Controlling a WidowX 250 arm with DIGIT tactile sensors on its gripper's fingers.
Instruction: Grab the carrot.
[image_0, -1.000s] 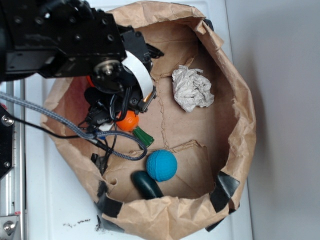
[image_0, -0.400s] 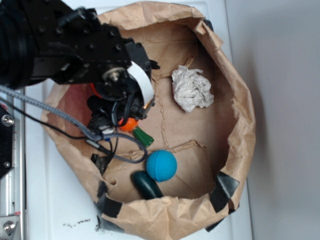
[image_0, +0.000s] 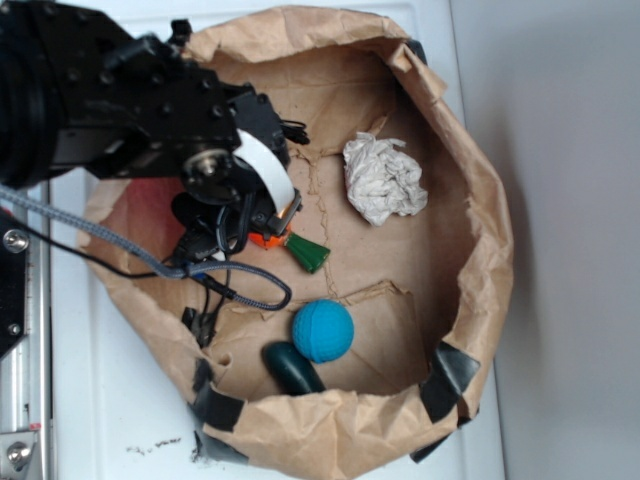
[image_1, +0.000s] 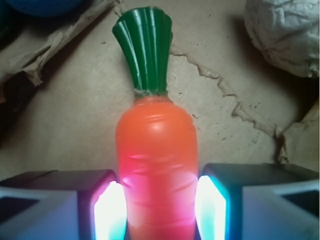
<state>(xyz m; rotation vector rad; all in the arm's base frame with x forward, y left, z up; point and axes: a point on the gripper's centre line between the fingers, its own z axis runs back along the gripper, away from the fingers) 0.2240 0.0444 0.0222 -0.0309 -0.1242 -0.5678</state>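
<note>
The carrot (image_1: 156, 150) is smooth bright orange with a ribbed dark-green stem, and it lies on the brown paper floor of the bag. In the wrist view its body sits between my two lit pads (image_1: 110, 210), which press on both of its sides, so the gripper (image_1: 159, 212) is shut on it. From the exterior view only a bit of orange and the green stem of the carrot (image_0: 300, 250) stick out from under the black gripper (image_0: 262, 238). The carrot's tip is hidden by the arm.
Everything lies inside a wide brown paper bag (image_0: 485, 260) with raised walls. A crumpled paper ball (image_0: 384, 178) sits at the back right. A blue ball (image_0: 323, 331) and a dark-green rounded object (image_0: 293, 368) lie toward the front. A braided cable (image_0: 240, 285) hangs beside the gripper.
The arm has moved down a little. The carrot's green stem has swung from pointing down-right to a spot higher and further right, and less orange shows under the gripper.
</note>
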